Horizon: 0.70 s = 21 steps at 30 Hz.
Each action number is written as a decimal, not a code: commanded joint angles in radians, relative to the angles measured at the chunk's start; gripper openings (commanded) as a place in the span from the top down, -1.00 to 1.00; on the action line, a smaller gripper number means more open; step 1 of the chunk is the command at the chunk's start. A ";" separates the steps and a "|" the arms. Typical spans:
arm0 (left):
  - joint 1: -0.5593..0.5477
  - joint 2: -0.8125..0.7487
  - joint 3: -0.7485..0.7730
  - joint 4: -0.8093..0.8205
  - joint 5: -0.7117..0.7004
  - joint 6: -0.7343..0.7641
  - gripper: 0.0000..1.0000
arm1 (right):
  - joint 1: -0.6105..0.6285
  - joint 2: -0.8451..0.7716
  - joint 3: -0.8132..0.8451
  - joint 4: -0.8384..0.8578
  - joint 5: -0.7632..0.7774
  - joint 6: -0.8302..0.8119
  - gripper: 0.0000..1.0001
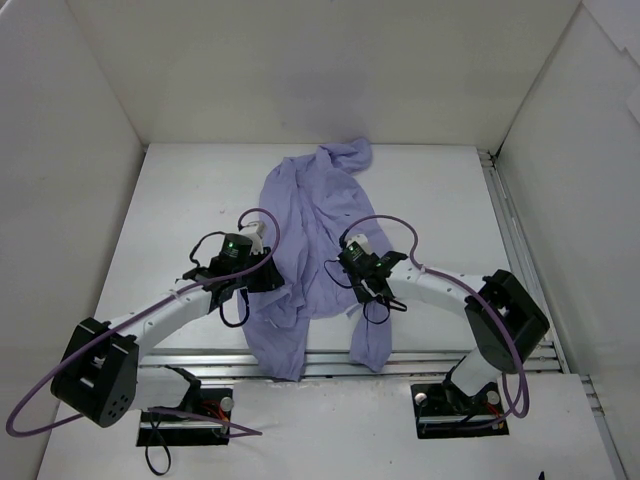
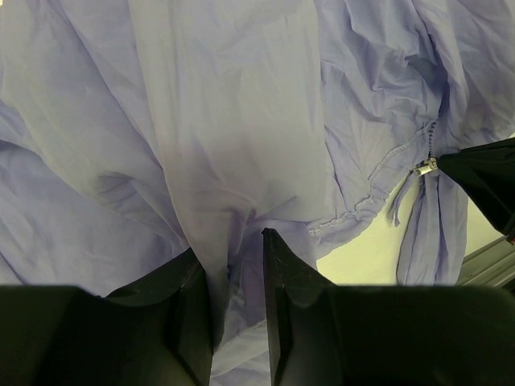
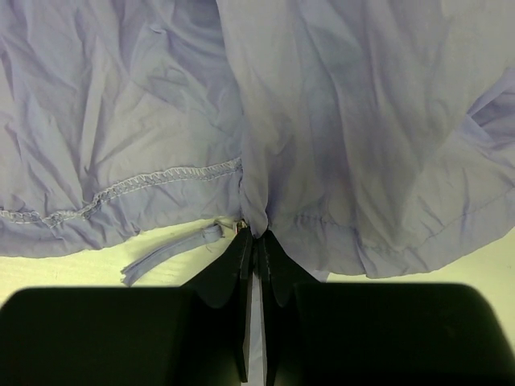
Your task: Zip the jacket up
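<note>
1. One white worktop (image 1: 180, 200) with white walls around it carries everything.
2. One lavender jacket (image 1: 310, 230) lies crumpled in the middle of the worktop, between the two arms. Its far end is bunched near the back wall and its lower part reaches the near edge.
3. Two arms come in from the sides: the left arm (image 1: 150, 320) meets the jacket's left side, the right arm (image 1: 450, 285) its right side.
4. One left tool (image 2: 234, 245) is slightly open around a fold of the jacket; in the left wrist view the cloth passes down between its two fingers.
5. One right tool (image 3: 255, 237) has its fingers pressed together on the jacket's hem, and the cloth wrinkles run toward the tips.
6. One thin lavender strip (image 3: 165, 256) hangs from the hem just beside the right tool and lies on the worktop.
7. One small metal zipper piece (image 2: 426, 167) sits at the bottom of the zipper line, touching the tip of the right tool.
</note>
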 commanded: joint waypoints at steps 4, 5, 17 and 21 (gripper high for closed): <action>-0.003 -0.015 0.013 0.047 0.007 -0.011 0.55 | 0.006 -0.074 0.063 0.005 0.020 -0.007 1.00; -0.003 -0.016 0.016 0.044 0.006 -0.011 0.54 | 0.007 -0.083 0.070 0.005 0.012 -0.008 1.00; -0.003 -0.079 0.060 -0.052 -0.075 0.005 0.12 | -0.008 -0.225 0.124 0.008 -0.090 -0.028 1.00; -0.003 -0.113 0.104 -0.130 -0.102 0.005 -0.23 | -0.016 -0.232 0.113 0.037 -0.123 -0.037 1.00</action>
